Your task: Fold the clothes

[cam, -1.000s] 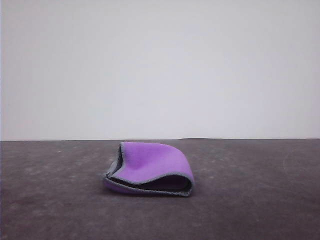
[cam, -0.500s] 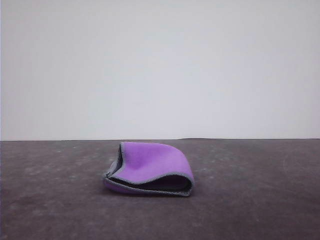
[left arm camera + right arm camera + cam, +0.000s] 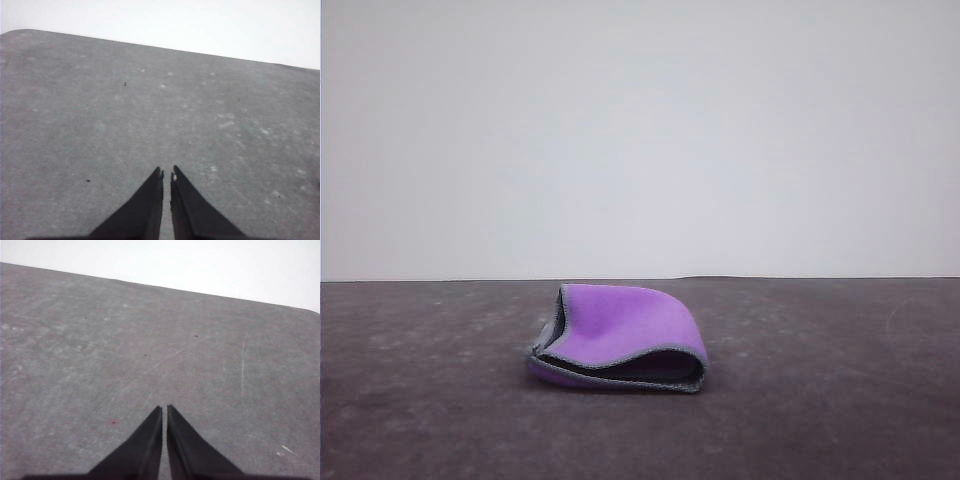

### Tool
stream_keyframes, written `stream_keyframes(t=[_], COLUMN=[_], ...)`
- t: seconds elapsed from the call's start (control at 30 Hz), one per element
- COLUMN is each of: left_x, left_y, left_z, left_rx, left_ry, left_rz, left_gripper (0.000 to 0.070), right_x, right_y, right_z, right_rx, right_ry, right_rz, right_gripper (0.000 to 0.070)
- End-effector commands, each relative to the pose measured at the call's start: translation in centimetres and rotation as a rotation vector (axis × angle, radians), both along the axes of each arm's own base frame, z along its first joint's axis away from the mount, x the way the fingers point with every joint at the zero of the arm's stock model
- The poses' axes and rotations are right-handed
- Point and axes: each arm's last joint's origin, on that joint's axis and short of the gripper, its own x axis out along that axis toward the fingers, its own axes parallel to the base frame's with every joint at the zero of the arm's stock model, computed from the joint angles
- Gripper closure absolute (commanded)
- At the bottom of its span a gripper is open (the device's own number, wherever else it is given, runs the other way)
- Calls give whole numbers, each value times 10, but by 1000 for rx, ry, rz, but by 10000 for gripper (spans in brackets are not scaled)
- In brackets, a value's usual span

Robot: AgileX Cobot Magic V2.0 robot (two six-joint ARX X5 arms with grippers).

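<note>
The clothes [image 3: 620, 336], a small soft cloth, lie folded over in the middle of the dark grey table [image 3: 820, 400] in the front view. Purple faces outward, a grey stitched edge runs along the fold's open mouth, and a dark inner face shows inside. In the left wrist view my left gripper [image 3: 167, 173] is shut, its black fingertips nearly touching above bare table with nothing between them. My right gripper [image 3: 164, 408] is likewise shut over bare table in the right wrist view, holding nothing.
A plain white wall [image 3: 640, 130] rises behind the table's far edge. The grey tabletop [image 3: 100, 110] carries faint pale scuffs, and thin scratches mark the tabletop [image 3: 240, 365] in the right wrist view.
</note>
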Motion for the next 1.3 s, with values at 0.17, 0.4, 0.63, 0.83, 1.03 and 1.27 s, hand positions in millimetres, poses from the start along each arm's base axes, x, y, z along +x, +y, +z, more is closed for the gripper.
stream_keyframes(t=[0.17,0.4,0.63,0.83,1.03,1.27], left_x=[1,1,1,1,1,1], left_y=[0,0,0,0,0,0], left_z=[-7,-7,-7,-7,-7,-7], left_rx=[-7,-7,-7,-7,-7,-7], left_ry=[23,23,23,23,23,23], left_rz=[5,5,5,5,5,5], left_gripper=[684,684,684,684,684,684], right_x=[0,0,0,0,0,0], right_y=[0,0,0,0,0,0], right_z=[0,0,0,0,0,0], right_rx=[13,13,13,13,13,13], right_ry=[-8,-8,-8,-8,-8,-8], right_rz=[-1,-1,-1,-1,-1,-1], right_gripper=[690,690,690,690,690,689])
